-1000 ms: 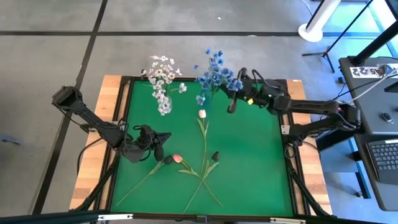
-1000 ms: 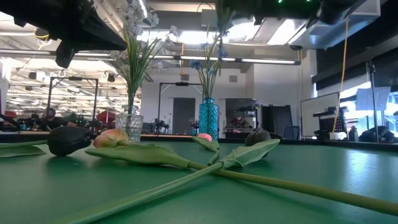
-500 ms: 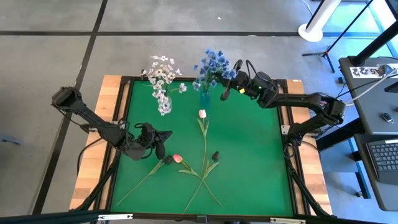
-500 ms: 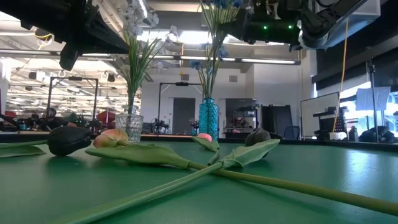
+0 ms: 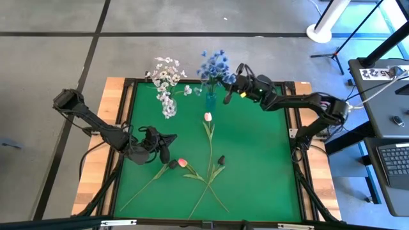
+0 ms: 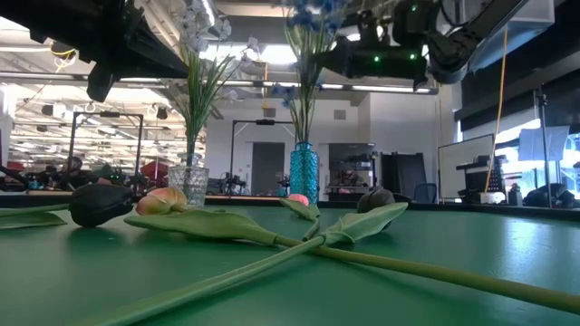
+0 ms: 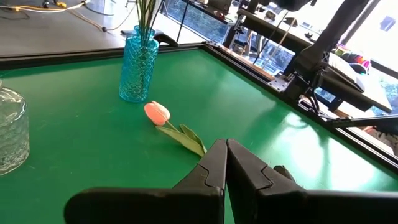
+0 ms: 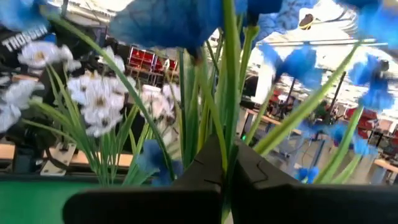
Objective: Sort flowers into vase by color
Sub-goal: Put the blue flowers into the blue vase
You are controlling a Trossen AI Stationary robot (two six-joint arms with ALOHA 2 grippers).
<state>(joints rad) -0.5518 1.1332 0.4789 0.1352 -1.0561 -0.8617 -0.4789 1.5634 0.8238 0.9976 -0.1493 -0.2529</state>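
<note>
My right gripper (image 5: 226,96) is shut on the blue-blossom spray (image 5: 215,66) above the blue vase (image 5: 210,101) at the table's far edge. The spray's stems (image 6: 304,113) stand in that vase (image 6: 304,172). A spray of white blossoms (image 5: 167,75) stands in the clear glass vase (image 6: 188,178) to its left. Two pink tulips (image 5: 208,117) (image 5: 182,162) and two dark tulips (image 5: 221,159) (image 5: 172,164) lie on the green mat, their stems crossing. My left gripper (image 5: 163,153) is shut and empty, well above the mat beside the left dark tulip. My right gripper pinches a green stem of the blue spray (image 8: 229,134) between its two fingers, below the blossoms and well above the vase. The fingers come level from the table's right and lie across the stem. The stem stands about upright, its lower end in the blue vase.
The mat (image 5: 255,172) has a raised black frame (image 5: 295,160) and wooden side strips. The tulips lie in its near middle. The right half of the mat is bare. In the left wrist view one pink tulip (image 7: 157,112) lies near the blue vase (image 7: 137,65).
My right gripper has gone toward the table's left and far edge, still shut on the blue spray. The blossoms have swung with it from leaning right of the vase to standing over it, while the stems' lower ends have stayed in the vase.
</note>
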